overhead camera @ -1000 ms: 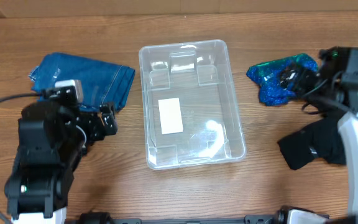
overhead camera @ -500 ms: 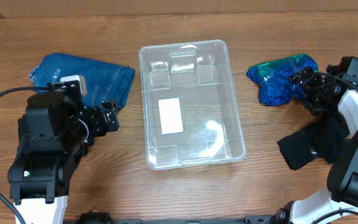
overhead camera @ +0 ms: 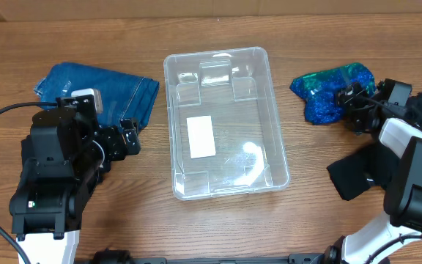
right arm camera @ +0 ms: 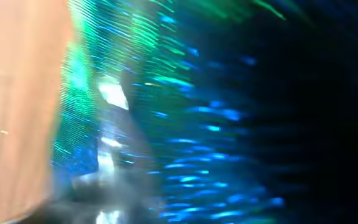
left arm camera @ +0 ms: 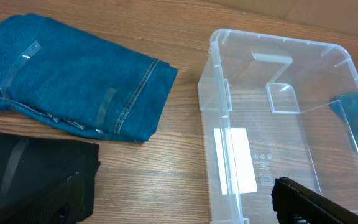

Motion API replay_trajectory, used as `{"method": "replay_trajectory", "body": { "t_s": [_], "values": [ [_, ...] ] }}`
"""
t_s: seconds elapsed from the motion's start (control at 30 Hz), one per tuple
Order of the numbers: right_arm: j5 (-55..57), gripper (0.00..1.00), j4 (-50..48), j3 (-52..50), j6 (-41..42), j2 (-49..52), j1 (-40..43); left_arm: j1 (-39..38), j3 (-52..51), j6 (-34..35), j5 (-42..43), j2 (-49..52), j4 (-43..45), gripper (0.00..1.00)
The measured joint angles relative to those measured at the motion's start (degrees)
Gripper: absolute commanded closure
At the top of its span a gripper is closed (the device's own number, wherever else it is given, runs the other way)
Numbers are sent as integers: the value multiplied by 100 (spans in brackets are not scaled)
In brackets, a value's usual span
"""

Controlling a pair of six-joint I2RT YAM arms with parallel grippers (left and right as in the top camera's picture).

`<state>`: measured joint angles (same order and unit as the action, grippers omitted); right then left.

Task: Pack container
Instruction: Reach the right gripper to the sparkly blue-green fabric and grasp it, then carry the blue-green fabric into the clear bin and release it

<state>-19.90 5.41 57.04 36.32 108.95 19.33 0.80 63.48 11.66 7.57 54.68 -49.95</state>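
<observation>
The clear plastic container [overhead camera: 244, 125] stands empty in the middle of the table, with a white label on its bottom; it also shows in the left wrist view [left arm camera: 291, 130]. My left gripper [overhead camera: 127, 139] is open and empty, high over the wood just left of the container, and its fingers [left arm camera: 179, 208] straddle the container's left wall. My right gripper [overhead camera: 354, 101] is at the right edge of a sparkly blue-green cloth [overhead camera: 327, 92]. That cloth [right arm camera: 185, 112] fills the blurred right wrist view, so the jaws are hidden.
Folded blue jeans [overhead camera: 112, 92] lie left of the container, also seen by the left wrist [left arm camera: 73, 81]. A black cloth [left arm camera: 30, 177] lies beside them under the left arm. Another black cloth [overhead camera: 357, 177] lies at the right front, by the right arm.
My right gripper has come down to the sparkly cloth's right edge, and the right arm has swung round. My left arm edged slightly right, then held still.
</observation>
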Motion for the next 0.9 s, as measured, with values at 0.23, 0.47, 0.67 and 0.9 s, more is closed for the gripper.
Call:
{"method": "replay_trajectory", "body": {
  "t_s": [0.23,0.47,0.67,0.9],
  "values": [
    [-540,96,525,138,-96,-142,7,0,0,0,0,0,-2,0],
    [-730,96,2050,1237,-1429,-2669,-315,0,0,0,-7,0,-7,0],
    [-1314,96,2997,1377,-3536,-3661,-2800,0,4,0,-9,0,-35,0],
    [-697,96,3023,1379,-4927,-2011,-4461,0,11,0,-9,201,-120,0]
  ]
}}
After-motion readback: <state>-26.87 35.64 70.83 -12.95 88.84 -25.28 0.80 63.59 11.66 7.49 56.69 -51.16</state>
